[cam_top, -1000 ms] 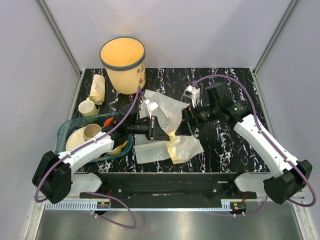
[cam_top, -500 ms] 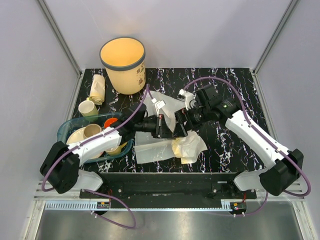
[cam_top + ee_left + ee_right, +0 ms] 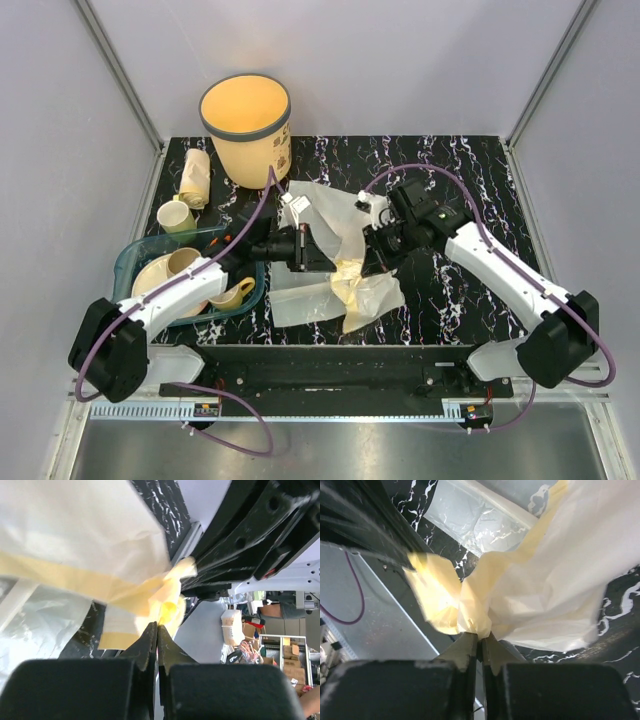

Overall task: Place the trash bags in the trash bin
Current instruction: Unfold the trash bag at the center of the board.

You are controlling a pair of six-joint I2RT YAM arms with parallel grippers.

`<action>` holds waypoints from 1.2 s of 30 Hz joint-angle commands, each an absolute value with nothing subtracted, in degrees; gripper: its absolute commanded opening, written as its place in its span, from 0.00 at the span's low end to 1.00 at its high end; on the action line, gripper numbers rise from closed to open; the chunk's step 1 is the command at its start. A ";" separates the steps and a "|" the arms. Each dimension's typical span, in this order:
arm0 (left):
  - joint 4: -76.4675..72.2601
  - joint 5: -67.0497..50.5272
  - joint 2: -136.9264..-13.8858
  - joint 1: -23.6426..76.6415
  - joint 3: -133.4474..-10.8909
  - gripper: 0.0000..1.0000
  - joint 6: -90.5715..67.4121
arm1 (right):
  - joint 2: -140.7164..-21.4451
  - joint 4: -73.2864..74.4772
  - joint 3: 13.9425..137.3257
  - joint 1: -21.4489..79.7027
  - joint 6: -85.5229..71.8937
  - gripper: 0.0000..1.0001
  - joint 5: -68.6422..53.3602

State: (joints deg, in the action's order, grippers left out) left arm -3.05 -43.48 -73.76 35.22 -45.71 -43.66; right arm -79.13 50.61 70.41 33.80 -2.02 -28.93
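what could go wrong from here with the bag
The left end effector and right end effector each pinch only a small fold of the thin trash bag; it could slip out or tear. Most of the sheet lies loose on the table and could snag or drape over the trash bin rim.

Robot lab test cell.
Pale panels (image 3: 330,50) on aluminium posts (image 3: 120,75) enclose a marbled tabletop (image 3: 470,170); robot arms (image 3: 170,295) bolted to the near rail (image 3: 330,375); cardboard boxes (image 3: 289,652) outside.

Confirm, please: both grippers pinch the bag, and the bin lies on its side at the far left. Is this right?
No. The bin stands upright, mouth up, as the top view shows. The left gripper and right gripper do pinch the bag.
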 commanded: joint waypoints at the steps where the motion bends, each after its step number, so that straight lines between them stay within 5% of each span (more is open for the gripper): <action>1: 1.58 -44.56 -69.44 32.70 -44.04 0.00 -40.08 | -75.67 52.29 70.14 30.60 -0.26 0.00 -27.51; 16: 11.17 -42.62 -66.44 23.99 -40.08 0.00 -35.77 | -72.16 60.29 66.97 20.30 11.52 0.00 -30.93; 19: 11.08 -42.28 -67.06 25.83 -41.56 0.00 -34.63 | -75.05 61.87 68.55 20.30 11.69 0.31 -36.46; 20: 11.16 -41.58 -67.06 26.71 -42.09 0.00 -34.02 | -76.54 62.14 69.60 20.30 11.43 0.61 -39.26; 22: 10.64 -41.05 -66.89 29.42 -43.59 0.00 -32.52 | -77.69 61.70 71.01 20.30 10.81 0.85 -42.00; 24: 10.63 -40.08 -67.06 31.11 -44.56 0.00 -32.08 | -78.48 58.63 72.68 20.30 7.84 0.98 -44.47; 29: 9.49 -39.64 -67.50 33.66 -45.35 0.00 -31.82 | -82.69 56.85 75.75 20.65 5.27 0.99 -44.91; 36: 10.63 -39.02 -68.03 33.14 -46.23 0.00 -31.12 | -82.44 59.58 72.16 20.65 8.26 0.69 -44.13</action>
State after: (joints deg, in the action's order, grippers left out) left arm 11.33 -40.32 -68.31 33.67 -43.51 -32.56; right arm -83.68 57.78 72.82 20.47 6.66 -43.18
